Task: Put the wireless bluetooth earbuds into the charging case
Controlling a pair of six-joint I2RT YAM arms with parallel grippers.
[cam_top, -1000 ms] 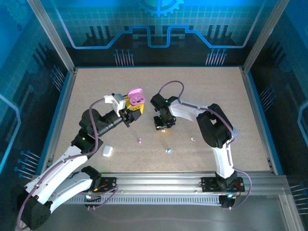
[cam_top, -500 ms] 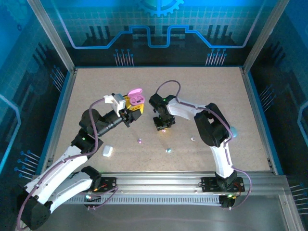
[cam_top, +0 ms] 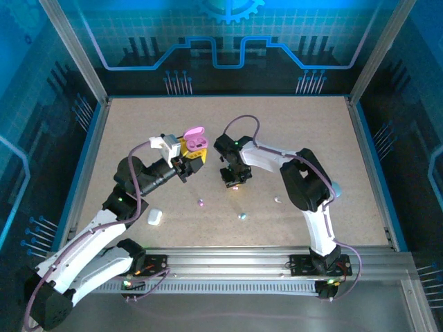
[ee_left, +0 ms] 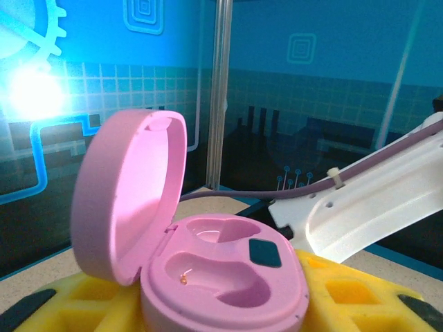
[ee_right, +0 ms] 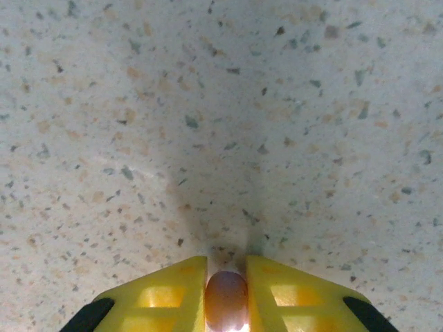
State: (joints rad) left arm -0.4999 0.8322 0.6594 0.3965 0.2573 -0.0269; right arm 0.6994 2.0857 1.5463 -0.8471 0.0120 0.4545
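1. Two claws busy: L claw [cam_top: 193, 155] clamped on open pink case [ee_left: 228, 273], lid tipped up, betw its yellow fingers [ee_left: 90, 304].
2. R claw [cam_top: 234, 181] pinched on one purplish earbud [ee_right: 226, 301], low over counter [cam_top: 297, 131].
3. Loose on counter nr R claw: purple bud [cam_top: 201, 202], blue bud [cam_top: 242, 216], white bud [cam_top: 277, 200]; white case [cam_top: 154, 216] by L arm.

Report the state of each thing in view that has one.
pink case: lid open, both wells empty
left gripper: shut on pink case
right gripper: shut on earbud
white case: closed, on the table
purple bud: loose on the table
light blue bud: loose on the table
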